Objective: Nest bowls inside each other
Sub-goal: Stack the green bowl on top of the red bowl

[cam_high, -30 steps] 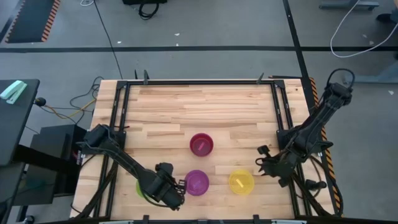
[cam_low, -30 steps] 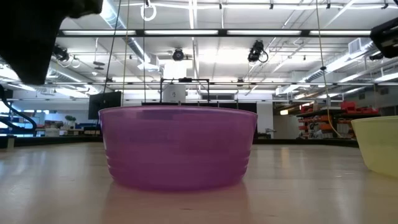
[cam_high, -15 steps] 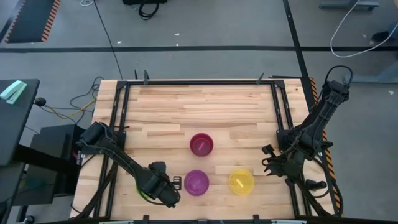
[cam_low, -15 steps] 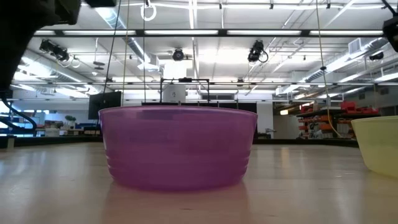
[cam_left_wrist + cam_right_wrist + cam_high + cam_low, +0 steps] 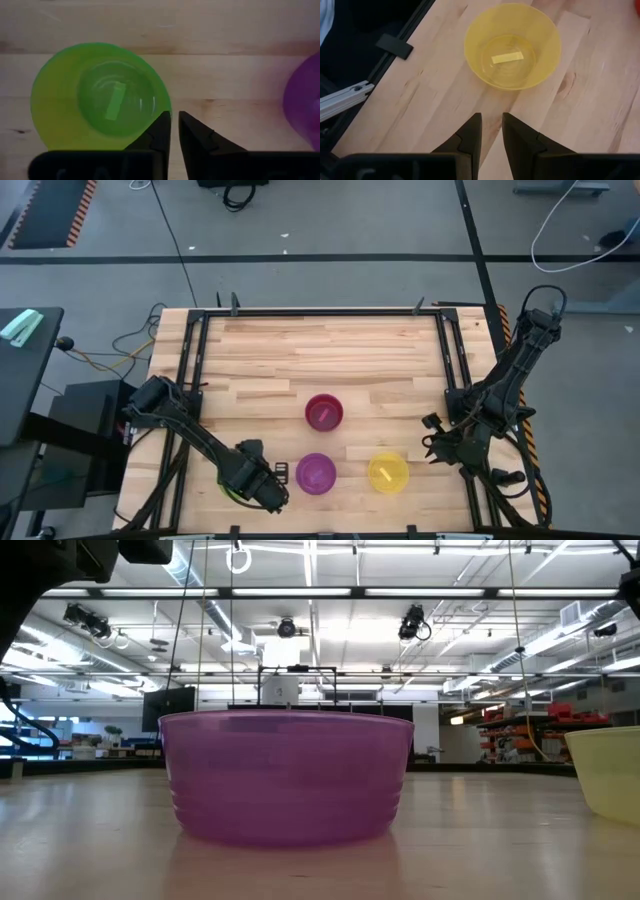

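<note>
Your left claw (image 5: 174, 131) hangs nearly pinched together just off the green bowl's (image 5: 100, 95) rim at the lower left of the worktop (image 5: 330, 350), probably lining up a rim grab, while the right claw (image 5: 491, 131), also almost closed, waits near the yellow bowl (image 5: 512, 44).

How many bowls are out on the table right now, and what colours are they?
Pink bowl: 1
Purple bowl: 1
Yellow bowl: 1
Green bowl: 1, mostly hidden under the left gripper from above
Total: 4 bowls in view, all standing apart, none nested.
</note>
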Robot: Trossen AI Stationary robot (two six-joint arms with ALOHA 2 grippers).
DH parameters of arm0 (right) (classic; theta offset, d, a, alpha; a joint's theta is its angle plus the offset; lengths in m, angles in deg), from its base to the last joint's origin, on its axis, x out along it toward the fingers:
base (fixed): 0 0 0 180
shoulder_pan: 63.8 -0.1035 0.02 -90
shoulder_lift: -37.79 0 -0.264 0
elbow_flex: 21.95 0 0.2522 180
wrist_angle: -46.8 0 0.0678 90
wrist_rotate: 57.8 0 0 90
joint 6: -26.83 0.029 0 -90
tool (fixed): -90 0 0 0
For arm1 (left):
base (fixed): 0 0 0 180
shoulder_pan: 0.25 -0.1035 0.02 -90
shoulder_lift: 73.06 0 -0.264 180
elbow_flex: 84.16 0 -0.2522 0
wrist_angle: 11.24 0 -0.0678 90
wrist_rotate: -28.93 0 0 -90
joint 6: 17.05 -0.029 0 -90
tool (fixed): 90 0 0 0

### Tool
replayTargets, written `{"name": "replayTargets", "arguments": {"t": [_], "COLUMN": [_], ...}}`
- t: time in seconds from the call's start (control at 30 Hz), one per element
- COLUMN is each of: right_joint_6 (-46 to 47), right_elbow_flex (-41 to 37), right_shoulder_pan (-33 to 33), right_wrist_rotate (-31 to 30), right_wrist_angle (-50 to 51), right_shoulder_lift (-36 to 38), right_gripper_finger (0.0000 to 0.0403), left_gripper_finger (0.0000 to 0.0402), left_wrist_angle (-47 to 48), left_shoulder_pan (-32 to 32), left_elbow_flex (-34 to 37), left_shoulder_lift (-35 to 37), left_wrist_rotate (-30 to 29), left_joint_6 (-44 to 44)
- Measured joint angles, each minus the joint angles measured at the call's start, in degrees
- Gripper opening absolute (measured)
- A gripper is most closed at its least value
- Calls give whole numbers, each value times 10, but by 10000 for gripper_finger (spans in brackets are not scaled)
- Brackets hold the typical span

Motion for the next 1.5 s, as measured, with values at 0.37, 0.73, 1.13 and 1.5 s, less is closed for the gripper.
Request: {"name": "replayTargets", "arguments": {"t": [0.37,0.73,1.13,1.5], "right_joint_6": [9,14,13,8], "right_elbow_flex": [0,0,0,0], "right_shoulder_pan": [0,0,0,0], "right_wrist_rotate": [0,0,0,0], "right_wrist_angle": [0,-1,0,0], "right_shoulder_lift": [0,0,0,0], "right_gripper_finger": [84,84,84,84], "left_gripper_finger": [31,45,42,7], "left_wrist_angle": [-42,-83,-68,-53], "left_shoulder_pan": [5,0,-10,-10], "left_elbow_flex": [35,79,78,78], "left_shoulder_lift": [-1,10,17,17], "left_wrist_rotate": [-3,20,32,34], "left_joint_6": [6,5,-5,-15]}}
